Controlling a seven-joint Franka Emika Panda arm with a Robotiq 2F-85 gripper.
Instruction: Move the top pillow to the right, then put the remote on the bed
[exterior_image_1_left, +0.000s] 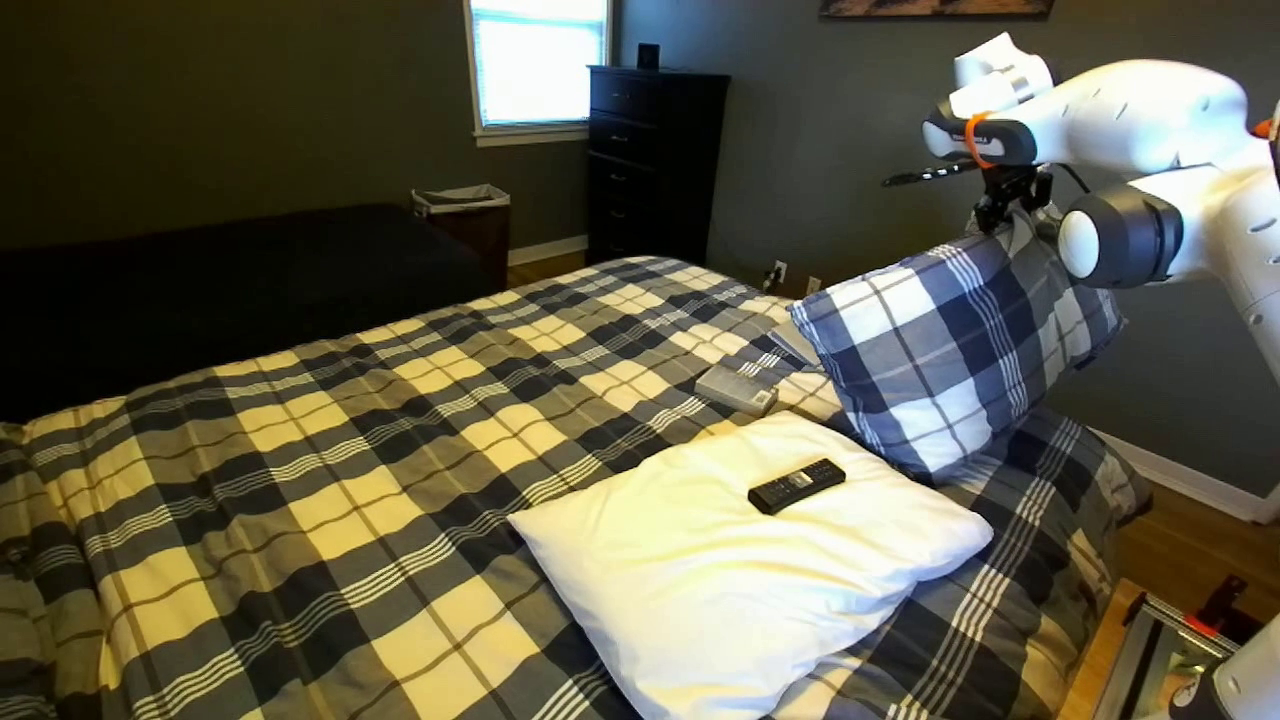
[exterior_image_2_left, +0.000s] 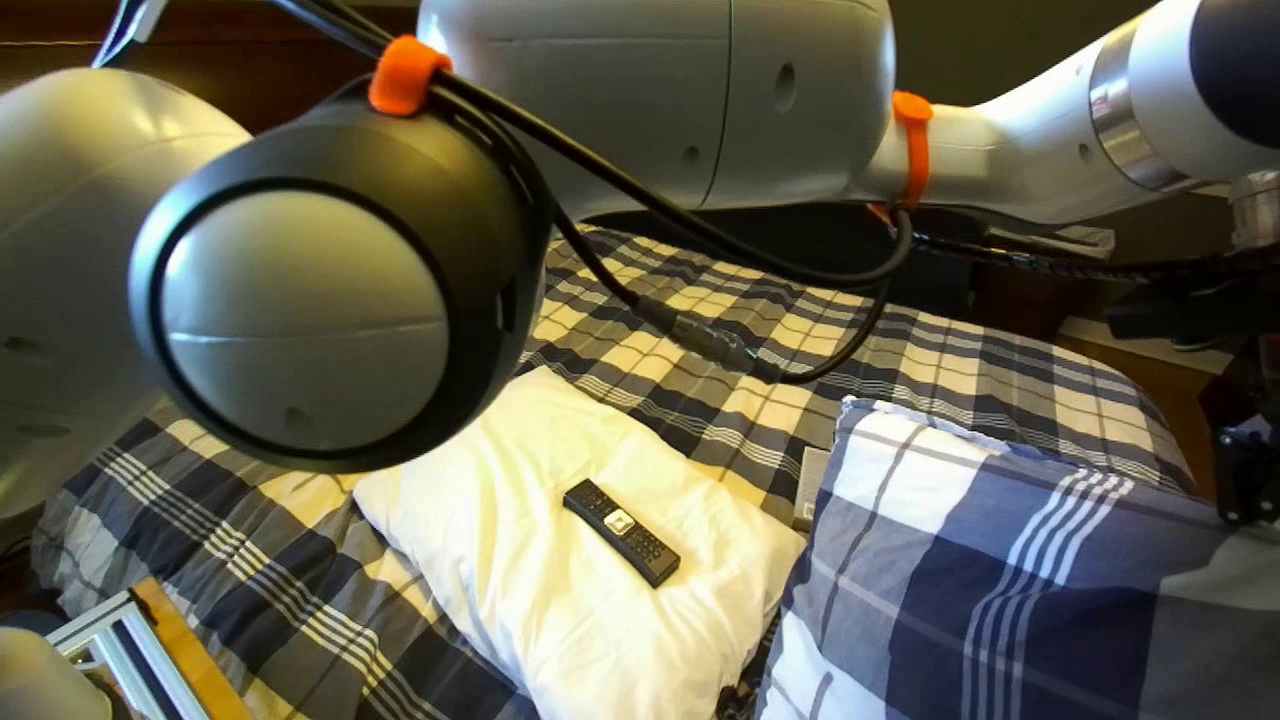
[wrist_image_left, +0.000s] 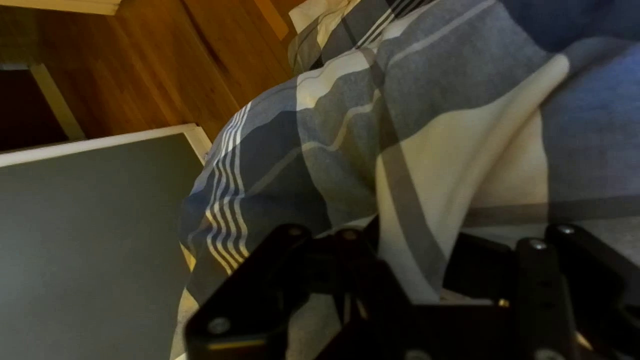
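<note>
The top pillow, in navy and white plaid, hangs tilted from my gripper at the bed's right side in an exterior view (exterior_image_1_left: 930, 340). It also shows in an exterior view (exterior_image_2_left: 1000, 580) and fills much of the wrist view (wrist_image_left: 340, 135). My gripper (exterior_image_1_left: 1010, 205) is shut on its upper edge; in the wrist view a fold of cloth is pinched between the fingers (wrist_image_left: 412, 255). I cannot tell whether the pillow's low corner touches the bed (exterior_image_1_left: 400, 450). The black remote (exterior_image_1_left: 797, 486) lies on the plain white pillow, and shows in an exterior view (exterior_image_2_left: 622, 532).
The white pillow (exterior_image_1_left: 700, 580) lies on the bed beside the plaid pillow. A grey box (exterior_image_1_left: 737, 390) lies on the comforter near the plaid pillow's edge. A dark dresser (exterior_image_1_left: 655, 160) and a hamper (exterior_image_1_left: 465, 225) stand beyond the bed. The wall (wrist_image_left: 100, 240) is close to the gripper.
</note>
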